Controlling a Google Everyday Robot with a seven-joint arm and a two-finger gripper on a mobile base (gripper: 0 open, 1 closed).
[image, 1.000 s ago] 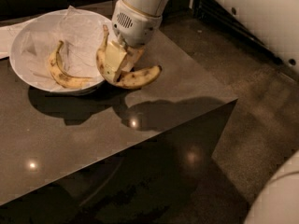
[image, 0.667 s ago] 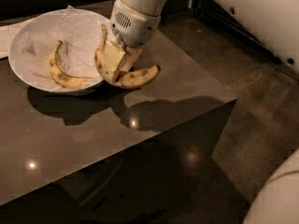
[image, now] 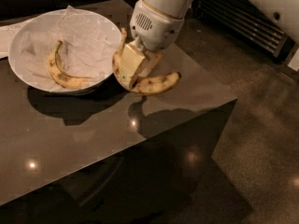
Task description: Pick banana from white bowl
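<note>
The tool (image: 128,76) is closed around the bend of the banana (image: 159,82), holding it just outside the right rim of the white bowl (image: 21,38), above the worktop (image: 93,139). I think the ripe fruit may rotate or slip out, because its long end sticks out to 1 side.

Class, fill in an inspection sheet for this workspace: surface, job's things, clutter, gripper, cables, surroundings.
Surface: dark glossy table, reflecting lights.
Job's things: speckled banana outside the white bowl, beside its right rim, over the table.
Clutter: second banana lying on crumpled paper in the bowl; white sheet at the left edge.
Gripper: gripper right of the bowl, jaws closed on the speckled banana.
Cables: nothing seen.
Surroundings: polished floor; ribbed panel behind.
</note>
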